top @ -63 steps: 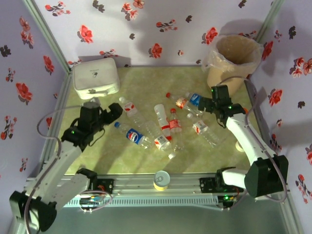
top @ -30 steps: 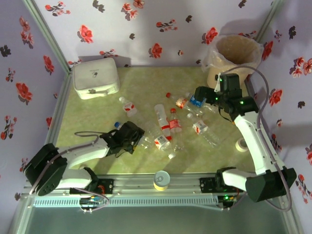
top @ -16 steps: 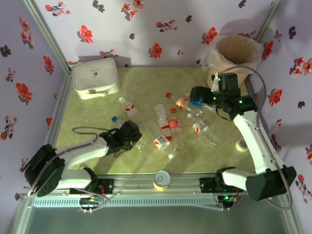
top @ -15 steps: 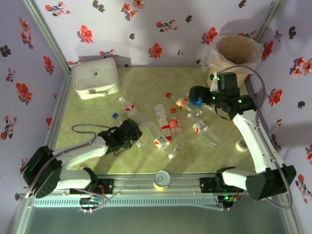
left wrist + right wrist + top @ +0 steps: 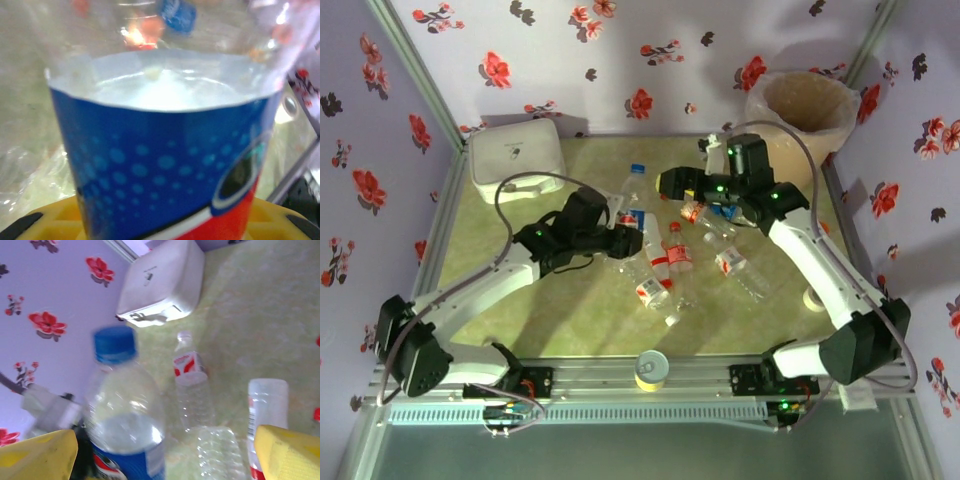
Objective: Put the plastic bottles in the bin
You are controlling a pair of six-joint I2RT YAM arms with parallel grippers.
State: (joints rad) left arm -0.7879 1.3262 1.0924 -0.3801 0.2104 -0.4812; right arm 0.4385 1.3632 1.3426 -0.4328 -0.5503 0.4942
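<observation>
The left gripper (image 5: pixel 620 238) pinches a blue-label bottle (image 5: pixel 634 200) low on its body, with the cap well beyond the fingers (image 5: pixel 45 222). The right gripper (image 5: pixel 672 184) has its fingers (image 5: pixel 37 457) spread wide; the bottle is still ahead of their tips, not yet between them. It looks like a handover. The danger, I think, is timing: if the left fingers let go before the right ones close, the bottle drops onto the other bottles (image 5: pixel 677 250) below. The smooth thin wall may also slip or bend. The bin (image 5: pixel 830 120) is behind the right fingers, well apart.
</observation>
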